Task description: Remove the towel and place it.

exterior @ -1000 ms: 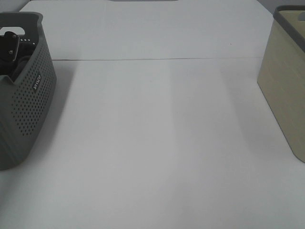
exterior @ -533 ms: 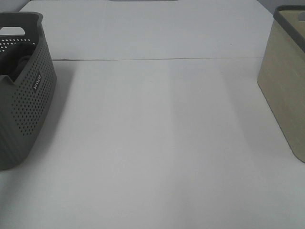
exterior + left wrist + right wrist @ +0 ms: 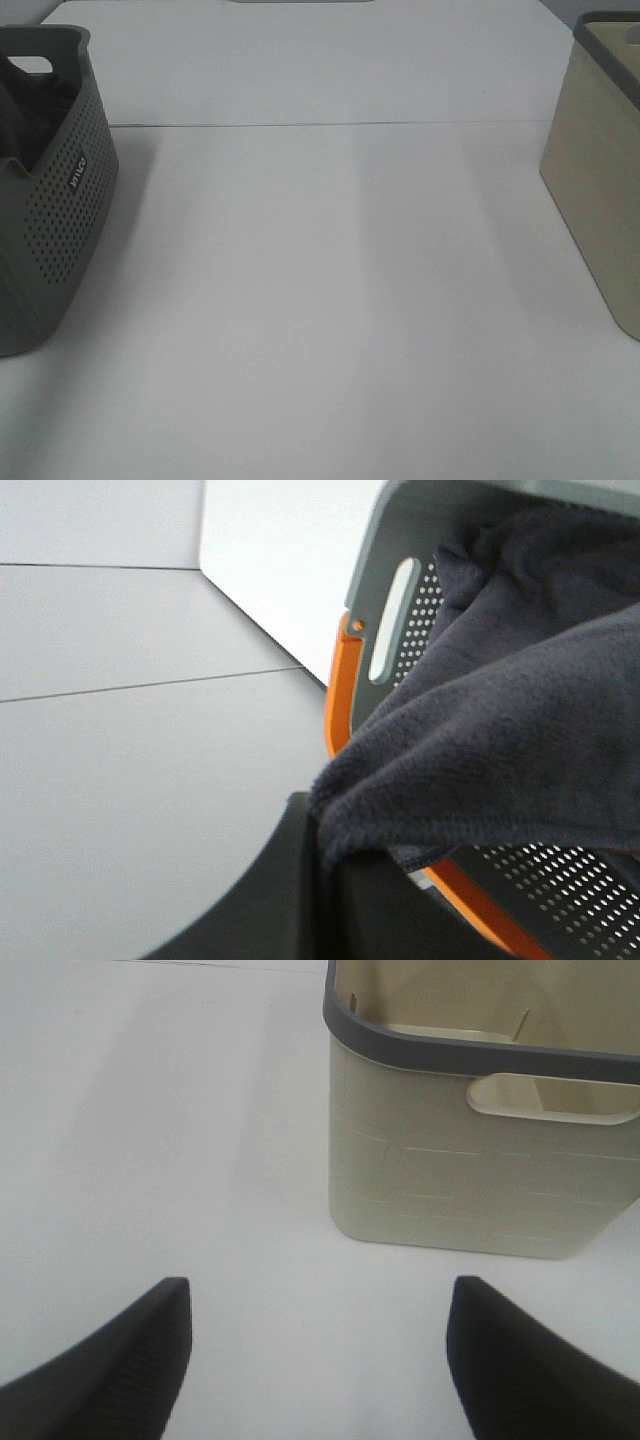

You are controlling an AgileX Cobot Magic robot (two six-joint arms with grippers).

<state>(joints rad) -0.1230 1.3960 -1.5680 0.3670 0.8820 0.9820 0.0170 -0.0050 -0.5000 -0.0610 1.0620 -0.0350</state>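
towel (image 3: pixel 28 108) mostly hidden inside basket (image 3: pixel 62 235)

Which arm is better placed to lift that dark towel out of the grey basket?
Left. The left fingers are shut on the towel at the grey basket; the right fingers hang open, empty, near the beige bin.

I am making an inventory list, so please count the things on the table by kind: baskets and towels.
Baskets: 2 (grey perforated basket, beige basket)
Towels: 1 (dark grey towel)
Total: 3
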